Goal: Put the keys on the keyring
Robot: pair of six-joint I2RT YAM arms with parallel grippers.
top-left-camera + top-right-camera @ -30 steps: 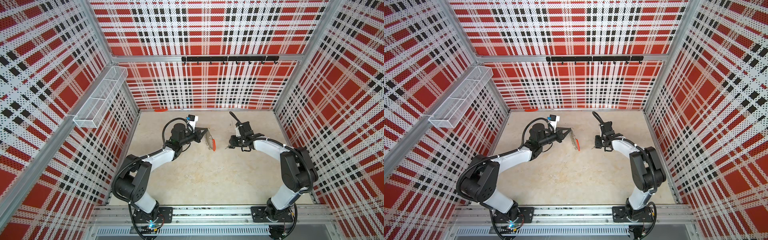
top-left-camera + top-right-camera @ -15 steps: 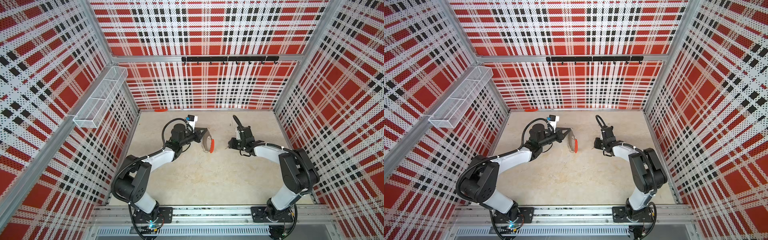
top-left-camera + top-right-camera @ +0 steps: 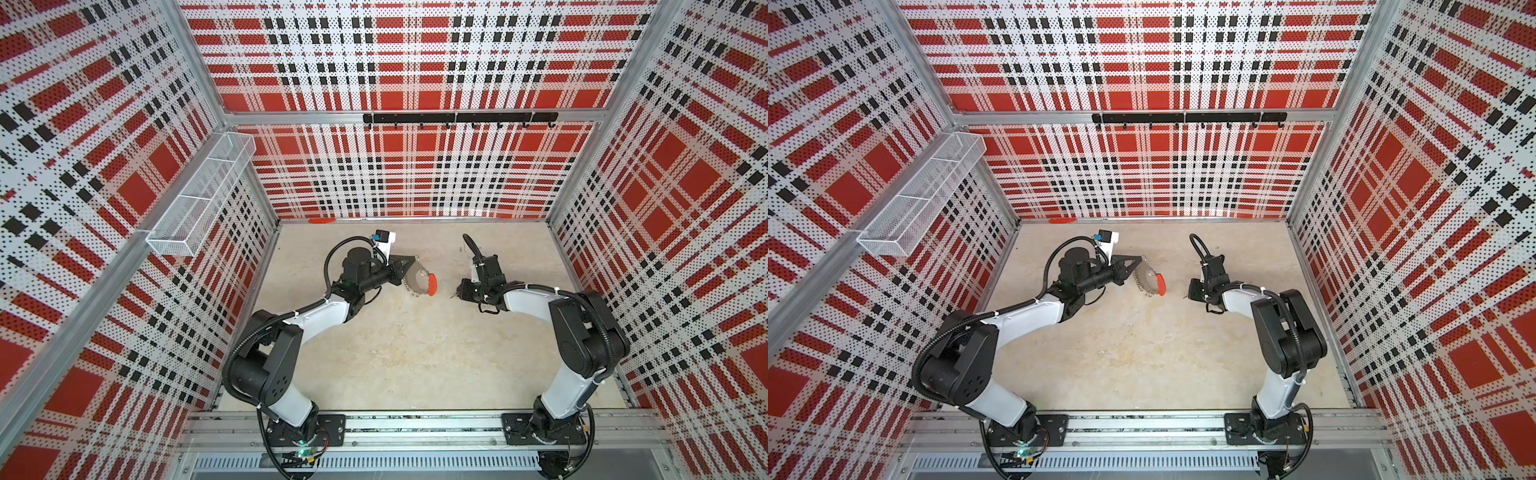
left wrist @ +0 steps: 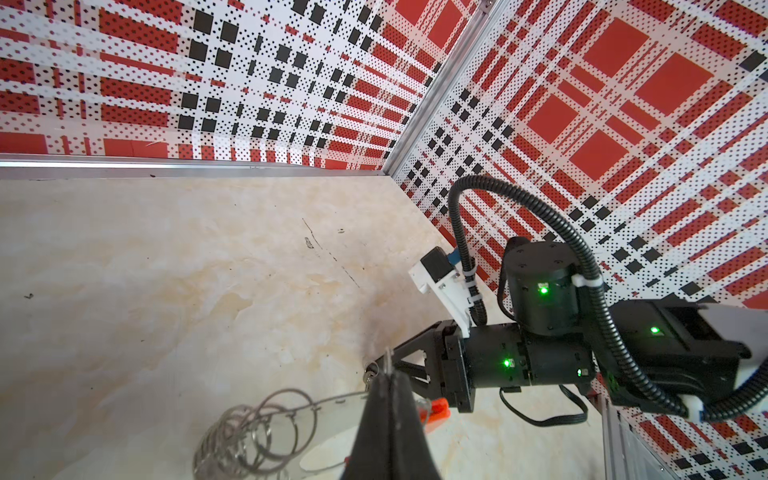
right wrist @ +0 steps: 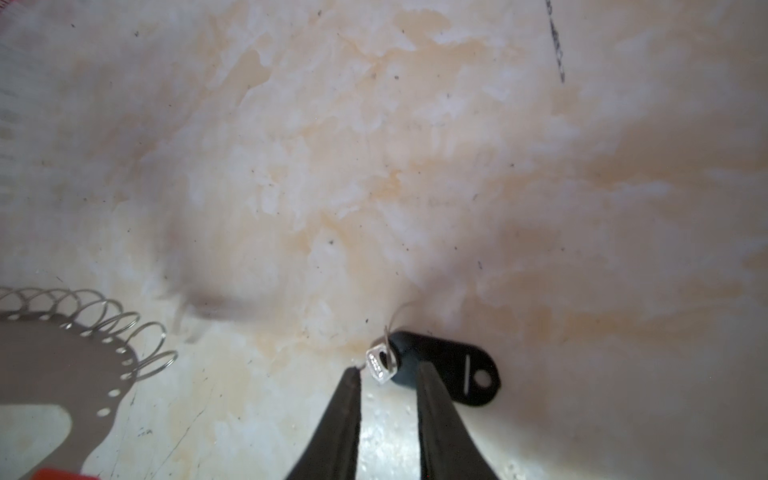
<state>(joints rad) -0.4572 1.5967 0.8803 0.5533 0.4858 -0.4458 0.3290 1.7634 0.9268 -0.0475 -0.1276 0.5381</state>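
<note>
Keyring clamped at left, keys not yet nipped at right.
In a top view the left gripper (image 3: 409, 268), pressed together on the keyring (image 3: 420, 283), holds it at its 11 o'clock. At the keyring's 3 o'clock, apart, the right gripper (image 5: 386, 374) is closing on the keys (image 5: 379, 365) between its tips.

Nothing in these views can be read as a word, number or brand. The closest thing to lettering is a short row of tiny stamped marks on the silver head of the key (image 5: 379, 365), low in the middle of the right wrist view. The marks are too small and blurred to make out. The black tag (image 5: 455, 359) joined to it shows only a thin slit and a round hole.
</note>
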